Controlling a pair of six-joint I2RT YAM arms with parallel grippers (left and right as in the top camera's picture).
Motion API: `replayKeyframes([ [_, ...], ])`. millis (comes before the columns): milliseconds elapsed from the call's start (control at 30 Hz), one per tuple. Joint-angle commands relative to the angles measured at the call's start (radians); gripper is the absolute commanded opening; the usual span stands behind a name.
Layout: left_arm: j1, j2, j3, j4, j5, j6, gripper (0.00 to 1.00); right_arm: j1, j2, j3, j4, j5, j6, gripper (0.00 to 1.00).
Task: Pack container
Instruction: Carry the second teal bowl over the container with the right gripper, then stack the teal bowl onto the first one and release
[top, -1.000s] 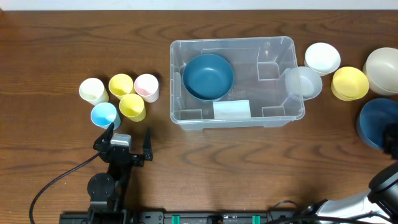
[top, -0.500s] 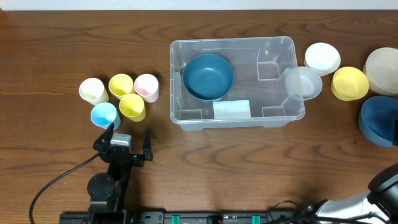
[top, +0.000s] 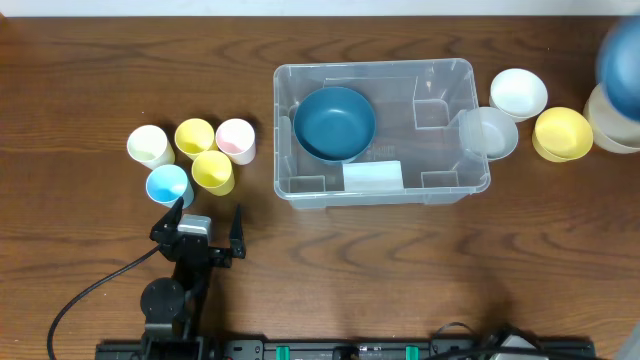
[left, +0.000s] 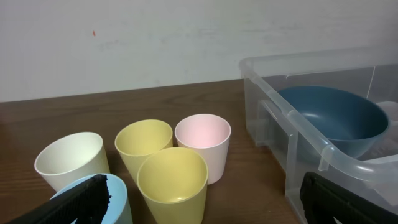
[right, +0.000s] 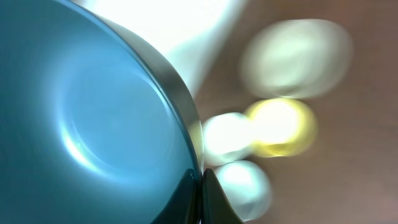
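Note:
The clear container stands mid-table with a dark blue bowl in its left half and a pale label on its floor. A second blue bowl shows blurred at the far right, off the table. In the right wrist view my right gripper is shut on the rim of that blue bowl. My left gripper stands open just in front of the cups, empty. The left wrist view has the container at right and the left gripper wide apart.
Several cups stand left of the container: cream, yellow, pink, yellow, light blue. To its right are a translucent bowl, a white bowl, a yellow bowl and a cream bowl.
The blue bowl at the right edge has risen off the table and moved toward the far right corner, blurred. The right arm has left the lower right corner. The left arm is still.

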Motion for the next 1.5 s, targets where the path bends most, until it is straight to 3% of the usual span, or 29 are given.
replayKeyframes([
  [0, 0.006, -0.005, -0.016, -0.035, 0.018, 0.01, 0.98, 0.214, -0.031, 0.005, 0.048, -0.065, 0.013, 0.02],
  [267, 0.006, -0.005, -0.016, -0.035, 0.018, 0.01, 0.98, 0.76, 0.144, 0.004, 0.142, 0.234, 0.021, 0.02],
  [433, 0.006, -0.005, -0.016, -0.035, 0.018, 0.01, 0.98, 0.916, 0.357, 0.005, 0.198, 0.301, 0.021, 0.01],
  [767, 0.006, -0.005, -0.016, -0.035, 0.018, 0.01, 0.98, 0.961, 0.621, 0.004, 0.175, 0.238, 0.114, 0.01],
  [1467, 0.006, -0.005, -0.016, -0.035, 0.018, 0.01, 0.98, 0.972, 0.717, 0.002, 0.104, 0.158, 0.159, 0.01],
])
